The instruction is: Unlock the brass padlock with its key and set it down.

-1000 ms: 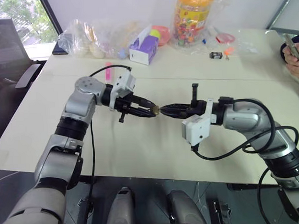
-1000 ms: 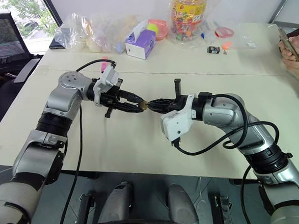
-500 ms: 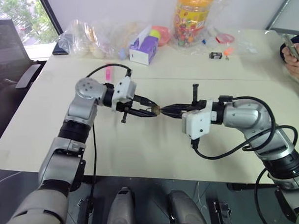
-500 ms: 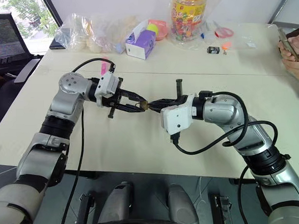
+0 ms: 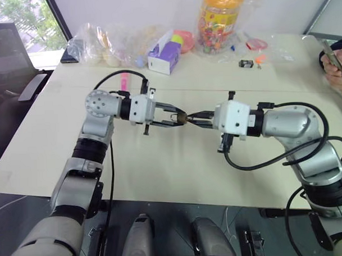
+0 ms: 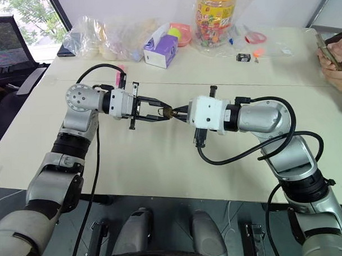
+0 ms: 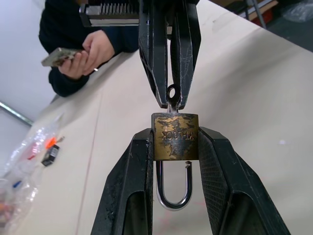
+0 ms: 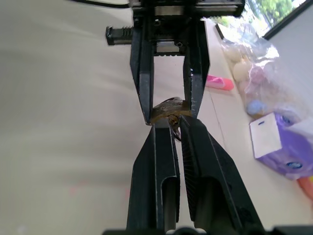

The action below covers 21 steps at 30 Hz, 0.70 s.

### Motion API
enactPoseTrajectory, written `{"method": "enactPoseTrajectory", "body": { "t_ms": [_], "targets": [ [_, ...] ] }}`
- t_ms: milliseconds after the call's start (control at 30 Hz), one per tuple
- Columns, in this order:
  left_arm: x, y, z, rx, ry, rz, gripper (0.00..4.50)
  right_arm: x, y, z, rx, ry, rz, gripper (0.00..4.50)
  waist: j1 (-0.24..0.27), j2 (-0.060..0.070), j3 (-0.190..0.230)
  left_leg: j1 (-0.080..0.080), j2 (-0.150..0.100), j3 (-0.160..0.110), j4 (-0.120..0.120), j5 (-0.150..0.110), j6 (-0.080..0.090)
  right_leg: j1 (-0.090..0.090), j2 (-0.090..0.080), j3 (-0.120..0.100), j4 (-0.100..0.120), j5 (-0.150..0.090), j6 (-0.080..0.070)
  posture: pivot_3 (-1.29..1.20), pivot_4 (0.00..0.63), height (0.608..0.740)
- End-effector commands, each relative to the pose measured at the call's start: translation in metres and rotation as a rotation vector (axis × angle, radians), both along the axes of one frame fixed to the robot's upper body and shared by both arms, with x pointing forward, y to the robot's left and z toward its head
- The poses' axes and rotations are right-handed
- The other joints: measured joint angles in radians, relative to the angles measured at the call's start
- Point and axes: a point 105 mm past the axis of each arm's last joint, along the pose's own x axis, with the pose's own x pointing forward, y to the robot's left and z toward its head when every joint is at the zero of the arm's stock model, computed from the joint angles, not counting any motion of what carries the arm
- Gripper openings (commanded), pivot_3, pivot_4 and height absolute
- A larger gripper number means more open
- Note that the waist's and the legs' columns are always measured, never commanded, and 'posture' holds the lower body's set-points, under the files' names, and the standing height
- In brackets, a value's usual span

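Note:
Above the middle of the table (image 5: pixel 161 162) my two grippers meet tip to tip. The left gripper (image 5: pixel 179 117) is shut on the brass padlock (image 7: pixel 174 137), its fingers (image 7: pixel 134 171) clamping the body's two sides. The silvery shackle (image 7: pixel 173 196) hangs back between those fingers, and one of its legs ends just short of the body. My right gripper (image 5: pixel 193 118) is shut on the key (image 7: pixel 171 93); the key's shaft goes into the padlock's keyhole end. In the right wrist view the padlock (image 8: pixel 164 110) sits right at my right gripper's fingertips (image 8: pixel 164 128).
At the table's far side stand a purple tissue box (image 5: pixel 164 56), a candy jar (image 5: pixel 221 16), plastic bags (image 5: pixel 100 43) and a small black gadget (image 5: pixel 247 63). A pink marker (image 5: pixel 124 83) lies behind my left arm. A person's hand with a phone (image 5: pixel 334 60) is at the far right.
Both wrists have rolled about their pointing lines while staying tip to tip; the right wrist's white housing came up from below to level with the fingers. The padlock and key turned with them.

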Motion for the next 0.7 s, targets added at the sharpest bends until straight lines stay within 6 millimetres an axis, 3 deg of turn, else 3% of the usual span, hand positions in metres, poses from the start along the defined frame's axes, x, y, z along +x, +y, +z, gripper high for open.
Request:
{"method": "enactPoseTrajectory", "body": {
  "t_ms": [33, 333, 700],
  "targets": [
    [-0.017, -0.027, 0.035, -0.103, -0.164, -0.120, 0.77, -0.002, 0.011, 0.005, 0.066, 0.050, 0.008, 0.03, 0.000, 0.000, 0.000, 0.000, 0.000, 0.000, 0.000, 0.000, 0.000, 0.000, 0.000, 0.000, 0.000, 0.000, 0.000, 0.00, 0.150, 0.740],
    [-0.016, -0.027, 0.036, -0.100, -0.168, -0.121, 0.77, -0.006, 0.012, 0.004, 0.052, 0.061, 0.013, 0.03, 0.000, 0.000, 0.000, 0.000, 0.000, 0.000, 0.000, 0.000, 0.000, 0.000, 0.000, 0.000, 0.000, 0.000, 0.000, 0.00, 0.150, 0.740],
    [-0.022, -0.023, 0.037, -0.056, 0.022, -0.156, 0.77, -0.003, 0.011, -0.008, -0.119, -0.137, 0.078, 0.03, -0.002, 0.000, 0.000, 0.000, 0.000, 0.000, 0.000, 0.000, 0.000, 0.000, 0.000, 0.000, 0.000, 0.000, 0.000, 0.00, 0.150, 0.740]
  ]
}}
